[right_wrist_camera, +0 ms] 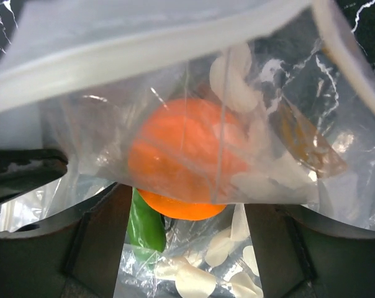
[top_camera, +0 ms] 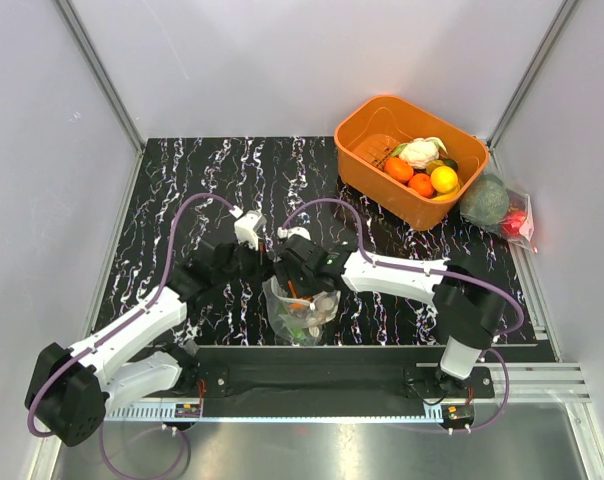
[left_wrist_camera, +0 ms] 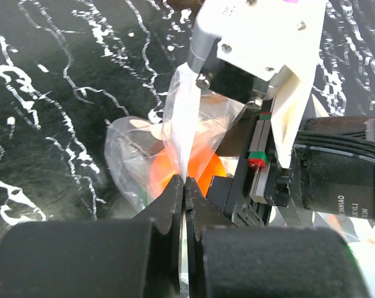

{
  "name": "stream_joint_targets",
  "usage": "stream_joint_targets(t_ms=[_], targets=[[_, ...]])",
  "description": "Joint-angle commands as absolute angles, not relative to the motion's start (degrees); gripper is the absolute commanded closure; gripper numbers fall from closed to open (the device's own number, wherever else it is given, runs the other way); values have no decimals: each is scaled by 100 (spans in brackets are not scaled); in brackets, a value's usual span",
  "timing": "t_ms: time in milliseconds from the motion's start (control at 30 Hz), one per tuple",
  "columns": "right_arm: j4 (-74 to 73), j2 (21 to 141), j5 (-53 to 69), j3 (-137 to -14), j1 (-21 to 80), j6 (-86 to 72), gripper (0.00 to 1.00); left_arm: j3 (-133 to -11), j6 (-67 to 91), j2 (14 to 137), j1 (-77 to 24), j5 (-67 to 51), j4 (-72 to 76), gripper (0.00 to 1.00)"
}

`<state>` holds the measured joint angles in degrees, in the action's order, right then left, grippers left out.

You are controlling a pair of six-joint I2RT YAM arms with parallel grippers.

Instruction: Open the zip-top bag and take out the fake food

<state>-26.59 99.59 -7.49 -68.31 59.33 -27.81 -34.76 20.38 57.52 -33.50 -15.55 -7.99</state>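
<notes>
Because the left arm (top_camera: 132,330) and the right arm (top_camera: 402,272) both reach in from the near edge, the work is packed into one spot on the table (top_camera: 182,190), just far of their bases. Top is black with white veining.

An orange bin (top_camera: 377,190) sits at the far right, well apart, with loose toy produce (top_camera: 422,175) in it. Probably the drop-off for whatever comes out. Just right of the bin lies a plain clear bag (top_camera: 512,195) with a big green ball (top_camera: 485,198) inside; not the one being worked.

Between the two grippers hangs the zip-top bag (top_camera: 300,312), mouth up. Whether its bottom rests on the table or hangs just above it, I cannot tell. Held this way, I judge, so the contents sag low and the top edge is free to part.

Fingers of the left gripper (left_wrist_camera: 183,186) are pressed together with a fold of the bag's film pinched between them. Reads as the anchor, fixing one lip.

Fingers of the right gripper (right_wrist_camera: 184,198) are spread wide, both over the bag's mouth. No pinch on the film shows; cannot tell if the pads touch it. Likely lining up on the other lip, or on the food.

A zip strip (right_wrist_camera: 144,56) crosses the top of the right wrist view, blurred. Open or sealed: unclear.

Inside, the orange fruit (right_wrist_camera: 181,161) sits uppermost, with the green vegetable (right_wrist_camera: 145,226) below at its left. Neither is out yet.
</notes>
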Motion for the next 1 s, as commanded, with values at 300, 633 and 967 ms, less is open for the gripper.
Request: stream_joint_targets(t_ms=[300,633,967], targets=[[-1881,10354,-1002,-6820,5985,-2786,47,-3595,1978,5704,-3384,-1679,-466,100],[-2267,9634,-1038,-6864,5994,-2619,71,-3577,1986,5695,-3384,-1635,-457,100],[-2391,9140,-1327,-6706,5985,-2663,56,-3586,1978,5695,-3384,-1635,-466,100]])
